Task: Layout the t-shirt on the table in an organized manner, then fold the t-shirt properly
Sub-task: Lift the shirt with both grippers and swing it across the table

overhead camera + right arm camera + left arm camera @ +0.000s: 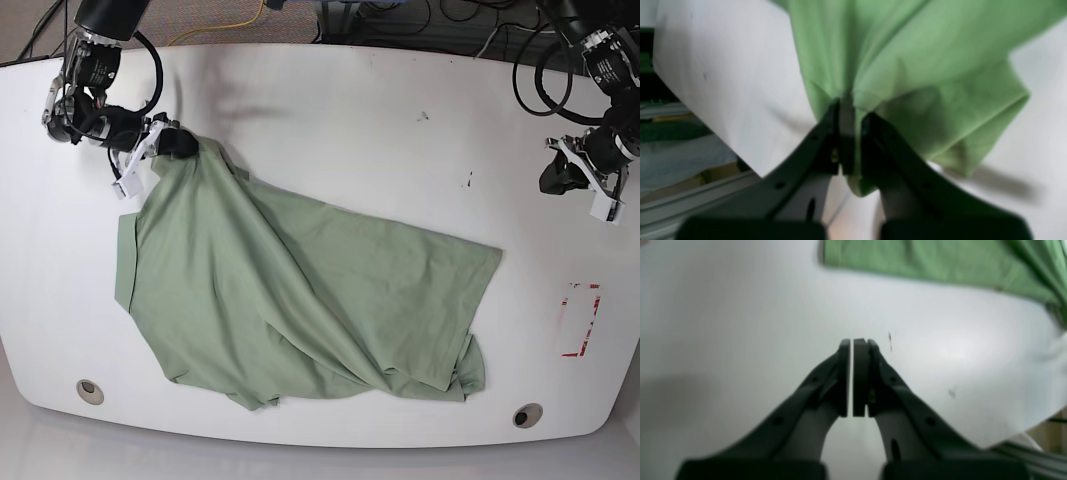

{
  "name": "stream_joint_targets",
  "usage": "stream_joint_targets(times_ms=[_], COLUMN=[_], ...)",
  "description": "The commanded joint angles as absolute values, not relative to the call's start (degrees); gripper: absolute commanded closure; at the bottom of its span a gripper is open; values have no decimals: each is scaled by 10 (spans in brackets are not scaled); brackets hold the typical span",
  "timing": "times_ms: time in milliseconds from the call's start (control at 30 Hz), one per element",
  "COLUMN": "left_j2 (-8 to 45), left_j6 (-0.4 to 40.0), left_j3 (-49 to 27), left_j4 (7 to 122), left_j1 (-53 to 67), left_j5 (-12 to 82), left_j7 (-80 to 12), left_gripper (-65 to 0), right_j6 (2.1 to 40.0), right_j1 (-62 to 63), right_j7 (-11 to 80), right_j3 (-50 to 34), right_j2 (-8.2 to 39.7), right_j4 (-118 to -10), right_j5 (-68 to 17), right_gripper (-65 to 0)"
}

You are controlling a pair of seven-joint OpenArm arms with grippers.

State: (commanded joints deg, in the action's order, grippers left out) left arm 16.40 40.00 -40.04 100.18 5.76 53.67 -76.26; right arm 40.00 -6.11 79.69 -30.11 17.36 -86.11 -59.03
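Green soft-fabric polo shirt (300, 300) sprawls rumpled on the glossy white counter (350, 120), long axis running diagonally from far-left corner toward near-right. Right gripper (848, 113) pinches its far-left corner; left gripper (852, 343), nearly together, holds nothing.

T-shirt (300, 300) spread across the table (350, 120), right hand (180, 143) at its far-left corner, left hand (552, 177) far right
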Motion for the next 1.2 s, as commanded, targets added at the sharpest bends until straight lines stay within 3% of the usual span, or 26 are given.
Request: stream_joint_targets(times_ms=[233,300,400,533,800,1200], left_j2=[160,163,163,158,143,130], left_j6=[400,400,400,400,400,400], left_j3=[-382,-371,-366,-362,-314,-273], left_j4=[958,914,857,820,707,529], left_j1=[12,-16,-58,-97,-146,-204], left_j5=[533,532,487,416,337,327], left_j7=[-702,-702,-699,-685,-618,-531], left_gripper=[-21,-96,-293,-424,-435,-435], right_j6=[400,400,400,400,400,400], right_j1=[-56,-49,-44,-38,-36,-36], right_j7=[797,797,797,796,795,794], right_j3=[-300,-300,-300,-300,-300,-303], right_j2=[173,173,173,173,173,173], right_j4=[-861,-861,-861,-861,-861,-861], right_j5=[-590,-590,-590,-590,-590,-590], right_gripper=[0,0,0,0,0,0])
